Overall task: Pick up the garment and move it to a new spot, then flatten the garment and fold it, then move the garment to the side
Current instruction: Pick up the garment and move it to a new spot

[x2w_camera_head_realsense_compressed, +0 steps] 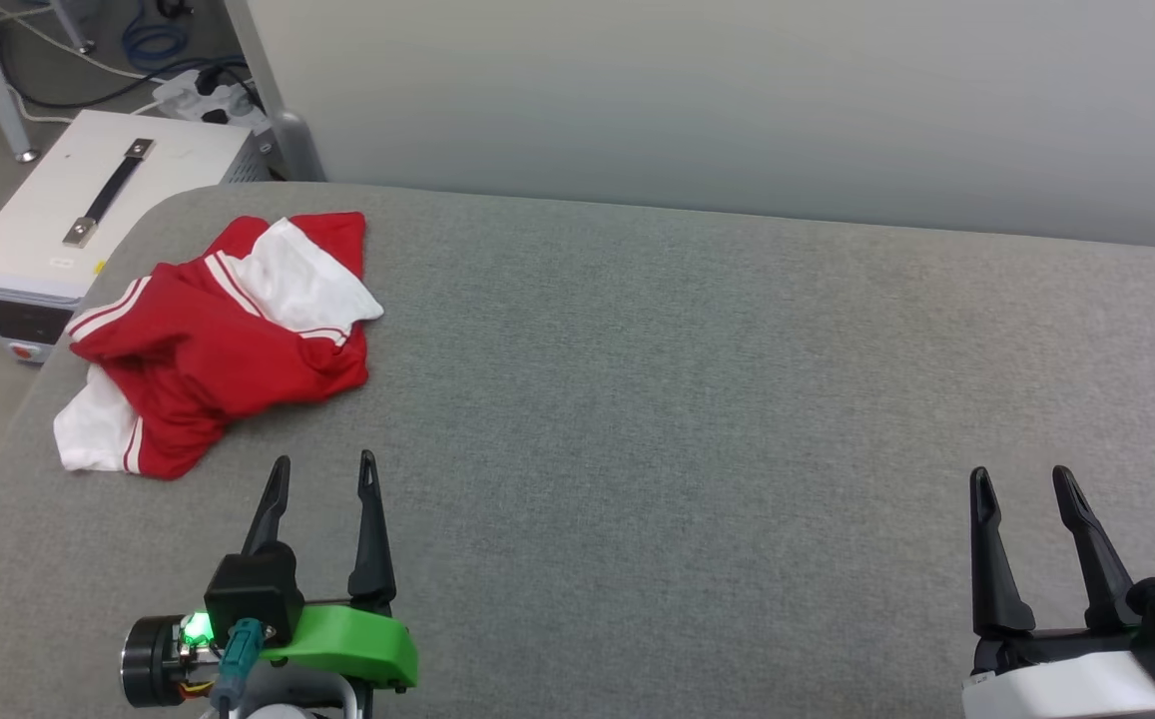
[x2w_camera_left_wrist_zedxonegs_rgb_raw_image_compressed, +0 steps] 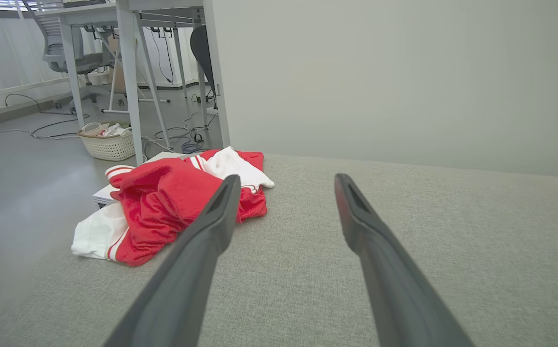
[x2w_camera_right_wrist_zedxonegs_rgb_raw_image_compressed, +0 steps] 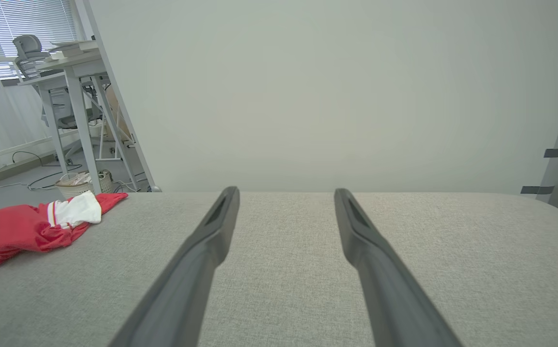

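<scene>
Red crumpled garment (x2w_camera_head_realsense_compressed: pixel 208 350) lies near, ahead-left of the left gripper (x2w_camera_head_realsense_compressed: pixel 324 461).

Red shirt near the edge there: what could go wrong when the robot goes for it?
1. The garment lies bunched close to the left edge of the grey table; a clumsy nudge might slide it off toward the white box beside it.
2. The open left gripper could pinch several crumpled layers at once, making flattening harder.
</scene>
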{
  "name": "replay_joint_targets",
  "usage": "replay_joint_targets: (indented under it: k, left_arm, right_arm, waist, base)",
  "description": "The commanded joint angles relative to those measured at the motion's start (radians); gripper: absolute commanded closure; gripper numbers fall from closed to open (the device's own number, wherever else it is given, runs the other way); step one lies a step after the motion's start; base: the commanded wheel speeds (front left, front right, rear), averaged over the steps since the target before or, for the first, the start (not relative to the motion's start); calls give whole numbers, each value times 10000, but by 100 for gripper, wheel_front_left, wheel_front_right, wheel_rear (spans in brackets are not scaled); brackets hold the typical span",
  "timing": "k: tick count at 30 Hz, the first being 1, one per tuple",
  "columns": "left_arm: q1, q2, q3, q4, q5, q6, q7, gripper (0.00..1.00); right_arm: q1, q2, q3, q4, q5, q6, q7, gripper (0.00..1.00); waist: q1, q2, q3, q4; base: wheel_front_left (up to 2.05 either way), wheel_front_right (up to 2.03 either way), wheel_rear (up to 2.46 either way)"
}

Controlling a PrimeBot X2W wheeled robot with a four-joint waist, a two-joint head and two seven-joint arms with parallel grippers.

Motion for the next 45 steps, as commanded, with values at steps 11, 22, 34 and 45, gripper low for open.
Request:
replay_joint_targets:
  k: [11,22,34,45]
  left_arm:
    - [-256,-43,64,-3,-120,135,-57,0]
    - [-208,-43,252,-28,-339,151,-57,0]
    - [-105,-43,394,-29,-415,136,-57,0]
    - [-1381,-43,1022,89,-991,-302,-57,0]
  right_arm:
    - [-69,19,-8,-53,6,-7,-47,0]
    - [-163,19,42,-58,-1,-7,-47,0]
    - [-157,19,129,-18,25,-7,-47,0]
    - [-558,19,230,-182,-351,-7,-47,0]
  waist:
    - [0,0,226,1985]
    - [0,0,325,3174]
    - [0,0,277,3566]
    - [0,0,1035,2887]
  base:
    - [0,0,0]
    - [0,0,0]
    - [0,0,0]
    - [0,0,0]
